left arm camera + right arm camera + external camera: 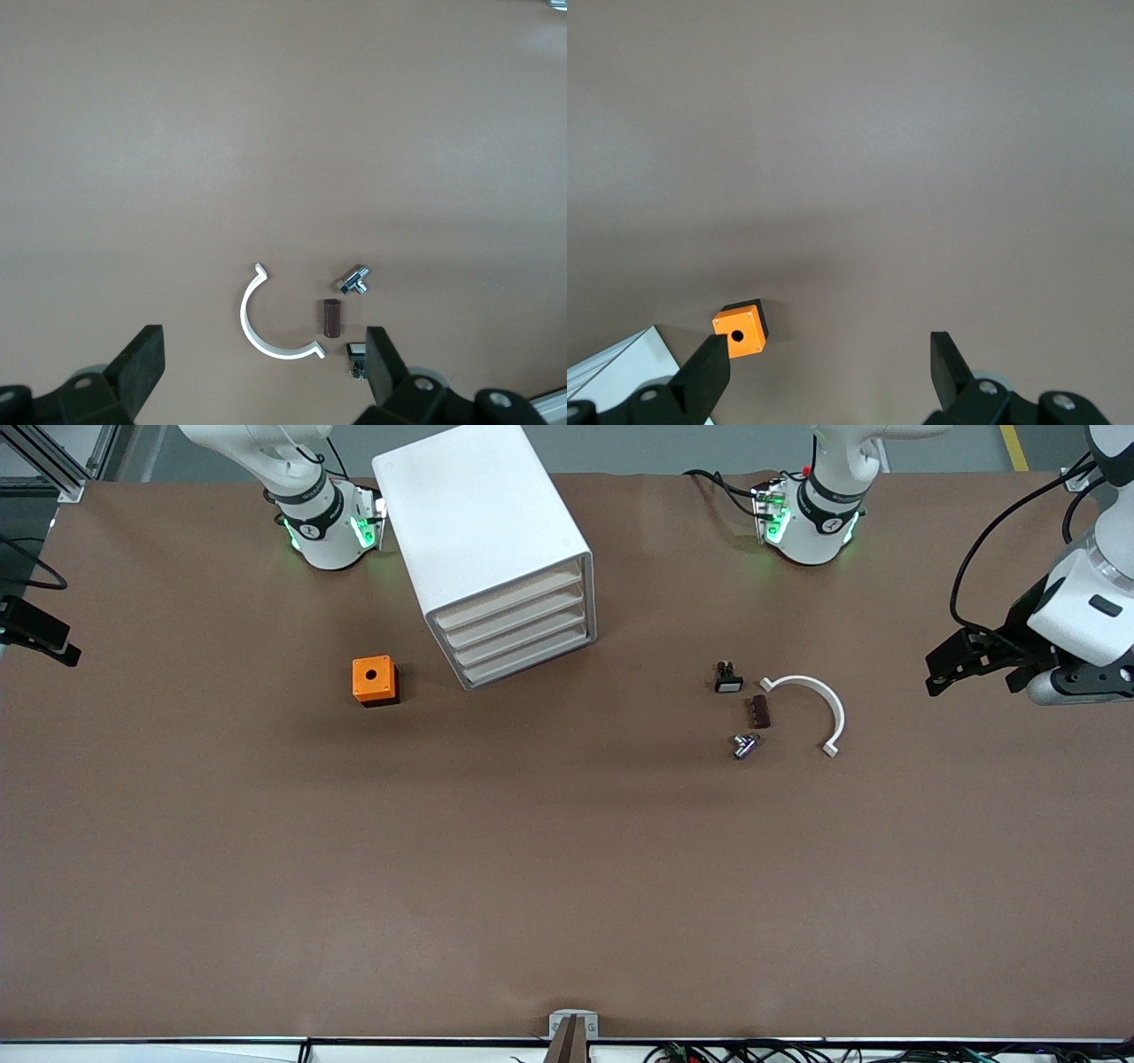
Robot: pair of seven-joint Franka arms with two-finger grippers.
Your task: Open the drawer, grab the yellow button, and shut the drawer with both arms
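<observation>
The white cabinet [483, 531] stands near the robots' bases with all four drawers shut. The drawer [512, 599] is the uppermost one. The button is hidden. My left gripper [935, 673] is open and empty, up in the air at the left arm's end of the table, apart from the cabinet. In the left wrist view its gripper [263, 341] is open over a white arc [262, 328]. My right gripper [40, 636] is partly in view at the right arm's end. In the right wrist view it [828, 350] is open and empty.
An orange cube with a hole [375, 680] [741, 329] sits beside the cabinet toward the right arm's end. Toward the left arm's end lie a black piece with a white face [727, 680], a brown piece [759, 711] [330, 319], a metal fitting [744, 745] [354, 281] and the white arc [811, 707].
</observation>
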